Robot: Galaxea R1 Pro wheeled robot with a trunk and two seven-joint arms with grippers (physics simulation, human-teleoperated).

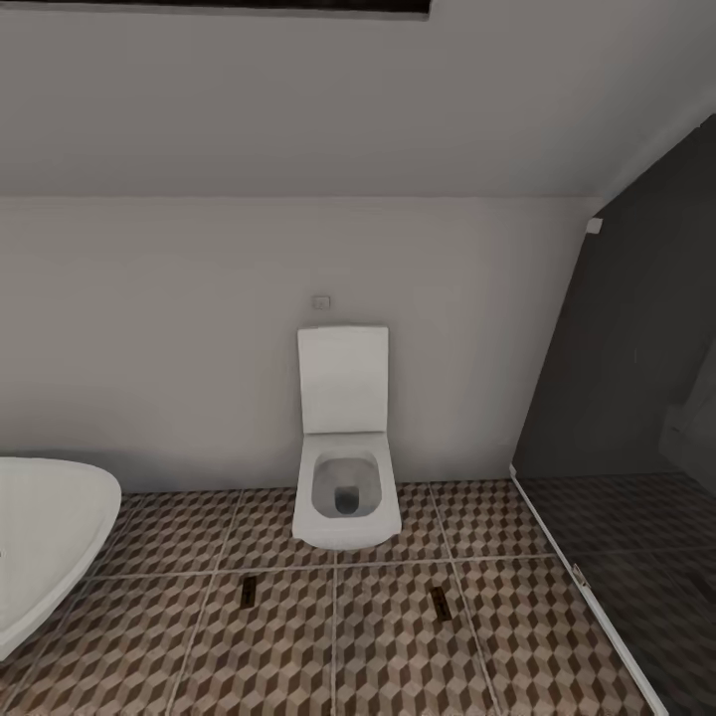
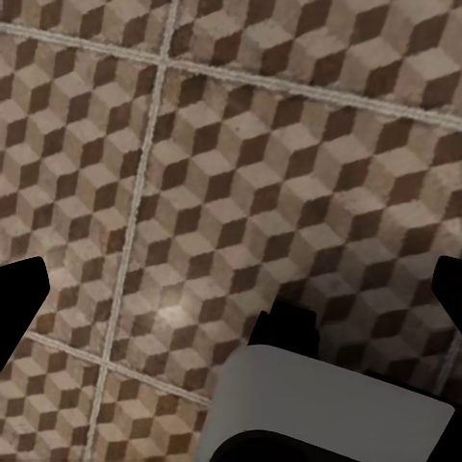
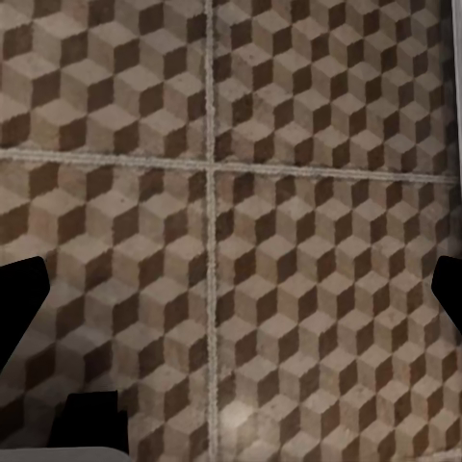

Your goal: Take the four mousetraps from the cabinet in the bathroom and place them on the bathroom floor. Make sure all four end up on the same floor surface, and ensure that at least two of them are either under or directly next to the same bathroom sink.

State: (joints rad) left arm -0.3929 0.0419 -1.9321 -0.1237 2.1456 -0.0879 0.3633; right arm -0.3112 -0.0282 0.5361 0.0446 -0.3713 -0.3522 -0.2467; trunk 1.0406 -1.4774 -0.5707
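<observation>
Ahead in the head view, flat on the bathroom floor (image 1: 278,646): two small brown slips, likely mousetraps. One (image 1: 248,590) at 7 o'clock of the toilet (image 1: 346,467), the other (image 1: 439,602) at 5 o'clock of it, well apart, each close to a grout line. Too small to make out wire parts. At 9 o'clock of the view, a white rounded fixture (image 1: 50,537); cannot tell whether tub or basin. Dark glass partition (image 1: 636,398) at 3 o'clock.

Left end effector (image 2: 231,294): fingers spread wide, nothing between them, patterned tile below and a pale robot part (image 2: 327,404) near it. Right end effector (image 3: 231,294): likewise wide open and empty over a grout crossing.

Handling, judged only: light, stiff little boards, thin and low on the tile, so apt to slide or skate when nudged. Best taken across the short wooden edges, fingers straddling the board and closing on bare wood, clear of the wire. Come straight down, close gently, lift without dragging; set down flat and release low to avoid a bounce or flip.
</observation>
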